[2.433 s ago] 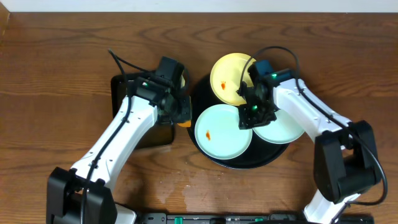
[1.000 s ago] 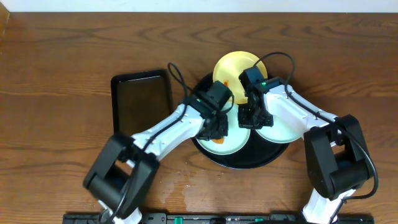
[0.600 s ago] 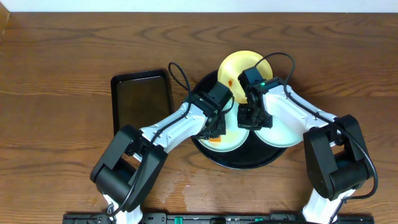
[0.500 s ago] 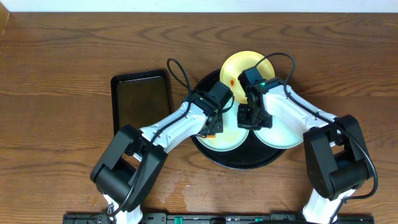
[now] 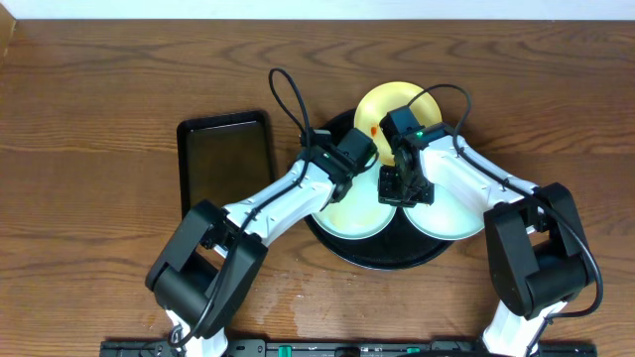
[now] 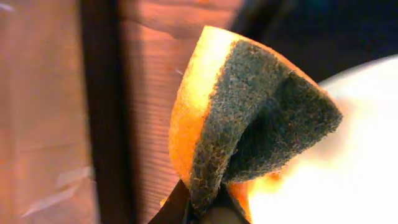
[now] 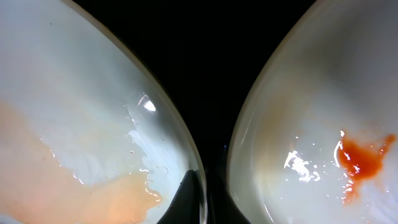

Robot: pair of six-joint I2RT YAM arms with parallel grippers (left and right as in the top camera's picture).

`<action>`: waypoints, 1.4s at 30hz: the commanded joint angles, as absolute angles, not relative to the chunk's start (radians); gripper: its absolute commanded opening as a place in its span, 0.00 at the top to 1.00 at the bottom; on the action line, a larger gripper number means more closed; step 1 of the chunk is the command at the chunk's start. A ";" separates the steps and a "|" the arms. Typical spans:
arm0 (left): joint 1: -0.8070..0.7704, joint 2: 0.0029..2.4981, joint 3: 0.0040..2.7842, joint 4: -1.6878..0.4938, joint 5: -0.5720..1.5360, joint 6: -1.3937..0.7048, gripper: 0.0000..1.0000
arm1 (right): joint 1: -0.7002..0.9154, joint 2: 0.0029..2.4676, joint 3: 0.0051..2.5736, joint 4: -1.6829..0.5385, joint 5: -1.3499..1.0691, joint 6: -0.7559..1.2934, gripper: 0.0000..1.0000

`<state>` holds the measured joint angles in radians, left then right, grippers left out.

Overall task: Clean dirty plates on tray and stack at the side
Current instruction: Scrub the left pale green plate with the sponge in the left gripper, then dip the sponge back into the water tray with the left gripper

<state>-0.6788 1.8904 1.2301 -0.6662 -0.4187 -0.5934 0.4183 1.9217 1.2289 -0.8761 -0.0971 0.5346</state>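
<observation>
A smaller rectangular black tray [image 5: 226,164] lies on the wood-grain table [image 5: 89,119] at 9 o'clock of the large round glossy black tray [image 5: 382,260]. There the left gripper [image 5: 339,183] pinches a folded orange sponge [image 6: 249,124] with a coarse dark-green scouring face, over the edge of the mint-white plate [image 5: 357,220] at 8 o'clock. The pale yellow plate [image 5: 389,99] sits at 12 o'clock, partly hidden by both wrists, and the second mint-white plate [image 5: 451,213] sits at 4 o'clock. The right gripper [image 5: 402,188] hangs between the mint pair, its grip impossible to tell.
</observation>
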 commanded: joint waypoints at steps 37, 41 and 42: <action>-0.147 1.577 0.952 -0.678 0.002 -0.388 0.93 | 0.417 1.933 1.134 -0.784 -0.200 0.321 0.78; -0.147 1.576 0.952 -0.667 0.049 -0.355 0.93 | 0.399 1.929 1.126 -0.774 -0.211 0.321 0.99; -0.147 1.576 0.952 -0.665 0.049 -0.355 0.93 | 0.396 1.924 1.126 -0.772 -0.205 0.319 0.99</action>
